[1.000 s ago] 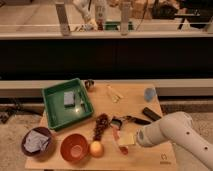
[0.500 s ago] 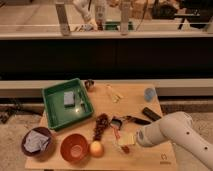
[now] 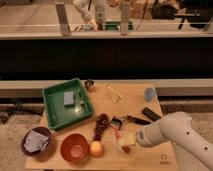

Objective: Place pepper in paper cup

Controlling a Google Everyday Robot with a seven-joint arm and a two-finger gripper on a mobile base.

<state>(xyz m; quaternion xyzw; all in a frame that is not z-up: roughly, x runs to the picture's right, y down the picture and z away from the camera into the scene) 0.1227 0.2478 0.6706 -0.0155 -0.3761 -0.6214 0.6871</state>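
1. Little has changed since the earlier frames: the hand (image 3: 117,123) stays low over the front middle of the desk (image 3: 135,95), and the white arm (image 3: 167,132) behind it has stayed where it was.
2. This white hand sits some way right of the dark red grape-like bunch (image 3: 101,126). The arm reaches in to it from the desk's front right corner.
3. Whether the hand is released, clenched or grasping anything cannot be told from this view.
4. The pepper (image 3: 118,133) shows as a thin red-orange streak just left of the hand. It is not clear whether it is held or lying on the desk.
5. The paper cup (image 3: 126,139) is the light blue cup near the right edge, well apart from the arm's rounded end. The pepper is outside it.
6. A round orange-yellow fruit (image 3: 96,148) lies near the front edge, between the orange bowl (image 3: 75,148) and the hand.
7. At the front left, a dark bowl (image 3: 27,150) holds a grey cloth (image 3: 36,141).
8. The green tray (image 3: 55,112) takes up the left of the desk, with a grey sponge (image 3: 69,98) inside it.
9. The light blue cup (image 3: 149,93) stands near the right edge, well apart from the hand. A black object (image 3: 151,114) lies between that cup and the arm.
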